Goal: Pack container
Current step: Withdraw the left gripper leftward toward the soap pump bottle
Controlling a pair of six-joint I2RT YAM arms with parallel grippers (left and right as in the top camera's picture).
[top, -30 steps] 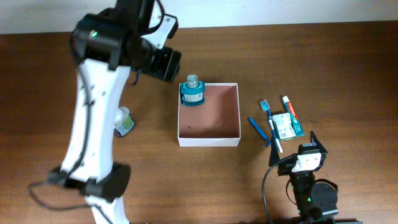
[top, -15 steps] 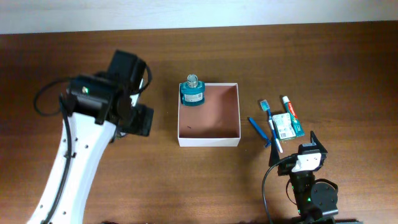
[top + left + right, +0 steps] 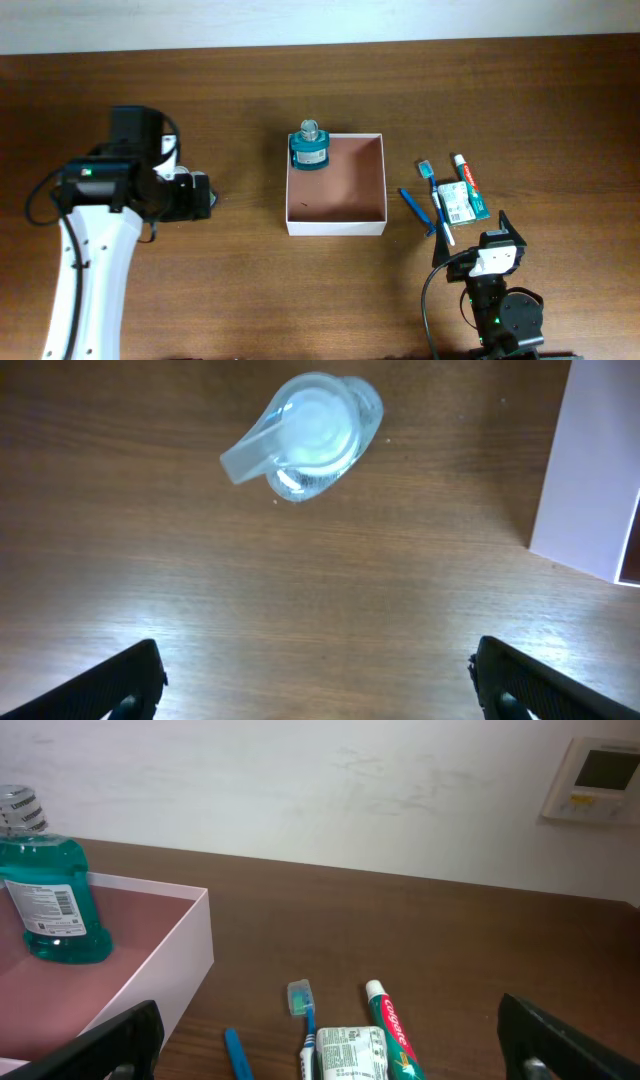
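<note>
1. My left gripper (image 3: 315, 680) is spread wide and holds nothing; a small clear bottle (image 3: 305, 435) sits on the table (image 3: 300, 580) at its 12 o'clock.
2. My right gripper (image 3: 330, 1045) is spread wide too, and empty.
3. The container (image 3: 340, 195) sits mid-table, with a mouthwash bottle (image 3: 309, 147) in its 11 o'clock corner.

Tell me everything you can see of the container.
The container is a square, shallow, open-topped box, cardboard by its look, with white walls and a reddish-brown inside. It sits flat on the wooden table. A teal mouthwash bottle stands upright in its far-left corner; the rest of its floor is bare but for a dark speck. Nothing else touches it.
</note>
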